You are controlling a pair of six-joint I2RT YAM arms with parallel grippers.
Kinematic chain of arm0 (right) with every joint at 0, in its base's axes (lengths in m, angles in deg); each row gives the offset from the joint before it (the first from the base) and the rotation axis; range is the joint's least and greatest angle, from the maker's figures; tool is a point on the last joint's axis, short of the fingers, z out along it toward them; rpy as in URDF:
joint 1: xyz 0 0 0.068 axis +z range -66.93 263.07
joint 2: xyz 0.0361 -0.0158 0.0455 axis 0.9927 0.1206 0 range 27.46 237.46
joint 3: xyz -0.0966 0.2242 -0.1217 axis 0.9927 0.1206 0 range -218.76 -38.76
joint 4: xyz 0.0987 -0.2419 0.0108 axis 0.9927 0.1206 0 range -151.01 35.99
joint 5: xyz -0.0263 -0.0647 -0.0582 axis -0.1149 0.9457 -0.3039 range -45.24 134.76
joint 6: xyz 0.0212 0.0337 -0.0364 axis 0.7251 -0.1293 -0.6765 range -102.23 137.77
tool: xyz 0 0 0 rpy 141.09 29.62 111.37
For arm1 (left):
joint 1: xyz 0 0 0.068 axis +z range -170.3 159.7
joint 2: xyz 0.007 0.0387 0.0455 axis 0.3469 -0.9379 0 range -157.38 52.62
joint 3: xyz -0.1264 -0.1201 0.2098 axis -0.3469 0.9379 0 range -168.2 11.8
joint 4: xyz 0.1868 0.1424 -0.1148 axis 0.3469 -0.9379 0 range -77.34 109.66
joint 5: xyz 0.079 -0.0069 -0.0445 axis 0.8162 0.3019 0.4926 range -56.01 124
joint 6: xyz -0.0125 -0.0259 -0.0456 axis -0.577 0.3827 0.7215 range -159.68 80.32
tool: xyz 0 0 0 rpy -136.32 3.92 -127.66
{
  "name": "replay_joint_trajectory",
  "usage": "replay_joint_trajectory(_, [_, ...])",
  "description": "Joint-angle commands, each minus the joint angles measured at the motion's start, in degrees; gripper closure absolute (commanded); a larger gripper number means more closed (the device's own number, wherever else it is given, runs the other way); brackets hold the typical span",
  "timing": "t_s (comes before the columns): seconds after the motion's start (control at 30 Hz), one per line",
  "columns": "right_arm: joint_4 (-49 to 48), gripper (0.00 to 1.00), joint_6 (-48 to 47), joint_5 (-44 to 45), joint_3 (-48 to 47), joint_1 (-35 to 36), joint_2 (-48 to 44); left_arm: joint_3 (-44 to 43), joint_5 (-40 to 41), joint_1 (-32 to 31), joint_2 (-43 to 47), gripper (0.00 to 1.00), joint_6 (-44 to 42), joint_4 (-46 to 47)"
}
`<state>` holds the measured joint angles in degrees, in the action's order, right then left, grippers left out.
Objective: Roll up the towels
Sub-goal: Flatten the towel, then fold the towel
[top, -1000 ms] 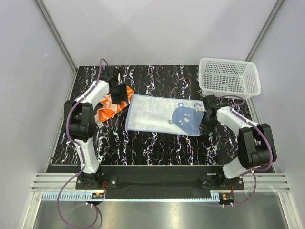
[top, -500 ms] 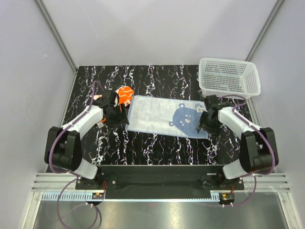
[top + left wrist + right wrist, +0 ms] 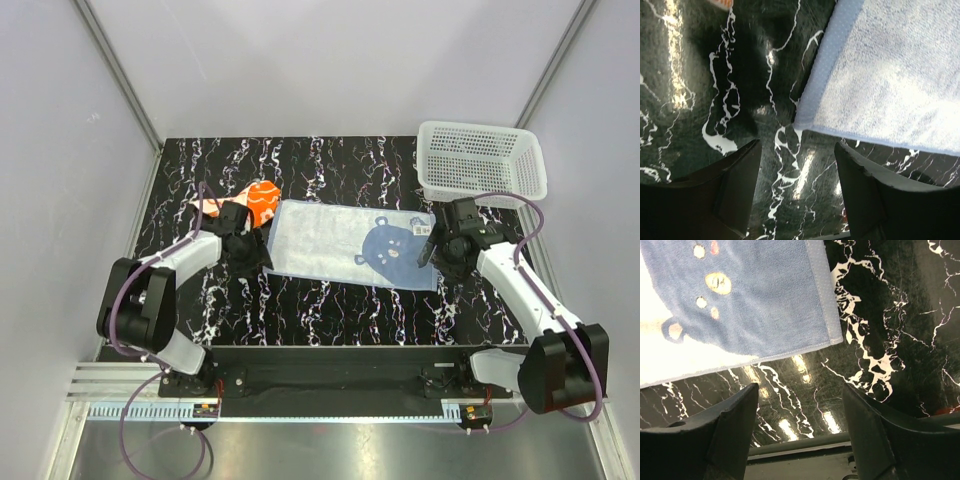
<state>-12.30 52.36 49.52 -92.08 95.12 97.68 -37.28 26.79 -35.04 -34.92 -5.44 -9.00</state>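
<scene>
left jaws and right jaws stand apart, empty, each above a near corner of the blue towel (image 3: 320, 235), which lies flat on the desk (image 3: 330, 300). the orange towel (image 3: 263, 196) sits bunched at its far left corner; the basket (image 3: 480, 190) is far right.

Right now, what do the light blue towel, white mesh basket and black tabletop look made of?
Light blue rectangular towel: soft terry cloth, matte; fuzzy nap, stitched hem. White mesh basket: probably plastic, moulded lattice walls. Black white-veined tabletop: glossy, marble-look, possibly laminate; it mirrors lights.
</scene>
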Motion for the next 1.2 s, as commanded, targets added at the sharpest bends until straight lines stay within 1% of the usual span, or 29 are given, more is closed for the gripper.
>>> replay_joint_trajectory(0.0, [-1.2, 0.26, 0.4, -1.9, 0.8, 0.3, -3.2, -0.4, 1.4, -0.1, -2.2, 0.38, 1.5, 5.0])
replay_joint_trajectory(0.1, [-1.2, 0.26, 0.0, -2.4, 0.9, 0.2, -3.9, -0.8, 1.1, -0.4, -4.4, 0.42, 1.9, 5.9])
replay_joint_trajectory(0.13, [-1.2, 0.26, 0.0, -2.4, 1.0, 0.2, -4.1, -0.7, 1.0, -0.6, -5.1, 0.47, 2.0, 6.5])
replay_joint_trajectory(0.17, [-1.2, 0.26, -0.2, -2.5, 1.0, 0.2, -4.2, -0.4, 0.7, -0.8, -5.3, 0.49, 2.2, 6.8])
replay_joint_trajectory(0.2, [-1.2, 0.26, -0.2, -2.4, 1.1, 0.2, -4.2, -0.1, 0.6, -1.3, -5.4, 0.54, 2.4, 7.2])
replay_joint_trajectory(0.23, [-1.3, 0.26, -0.2, -2.3, 1.3, 0.3, -4.3, 0.1, 0.4, -1.6, -5.9, 0.68, 2.6, 8.1])
replay_joint_trajectory(0.27, [-1.5, 0.26, -0.1, -2.3, 1.5, 0.3, -4.2, 0.3, 0.0, -1.9, -6.1, 0.73, 2.7, 8.3])
replay_joint_trajectory(0.33, [-1.7, 0.26, 0.2, -2.4, 1.7, 0.2, -4.1, 0.5, -0.1, -2.6, -6.6, 0.8, 2.6, 8.8])
replay_joint_trajectory(0.37, [-1.7, 0.26, 0.6, -2.6, 1.8, 0.2, -3.9, 0.6, -0.3, -2.8, -6.6, 0.87, 2.4, 8.7])
replay_joint_trajectory(0.43, [-2.7, 0.26, 0.9, -4.0, 2.3, 0.3, -3.8, 0.7, -0.5, -2.8, -6.2, 0.94, 2.3, 8.6])
replay_joint_trajectory(0.47, [-3.4, 0.26, 0.7, -4.6, 2.4, 0.3, -3.7, 0.7, -0.8, -2.8, -5.8, 1.0, 2.3, 8.5])
replay_joint_trajectory(0.53, [-5.0, 0.27, 1.0, -7.6, 3.2, 0.2, -3.4, 0.9, -1.1, -2.8, -3.7, 1.0, 2.7, 7.3])
replay_joint_trajectory(0.67, [-5.2, 0.27, 2.6, -7.2, 4.4, 0.3, -3.3, 2.2, -0.8, -2.7, 1.9, 1.0, 3.1, 4.1])
replay_joint_trajectory(0.8, [-6.8, 0.28, 4.7, -8.8, 7.3, 0.3, -2.3, 5.2, 0.7, -2.7, 10.1, 1.0, 3.2, 1.5])
replay_joint_trajectory(0.93, [-7.7, 0.29, 7.6, -6.3, 9.8, 0.3, 0.1, 7.6, 1.8, -2.4, 15.4, 1.0, 3.5, -1.1])
replay_joint_trajectory(1.1, [-9.7, 0.28, 8.8, -2.8, 11.0, 0.1, 2.8, 8.6, 1.3, 1.3, 18.7, 1.0, 1.5, -3.1])
replay_joint_trajectory(1.17, [-10.6, 0.29, 9.1, -2.1, 10.8, 0.2, 5.4, 8.7, 1.7, 2.5, 19.1, 1.0, 0.1, -3.7])
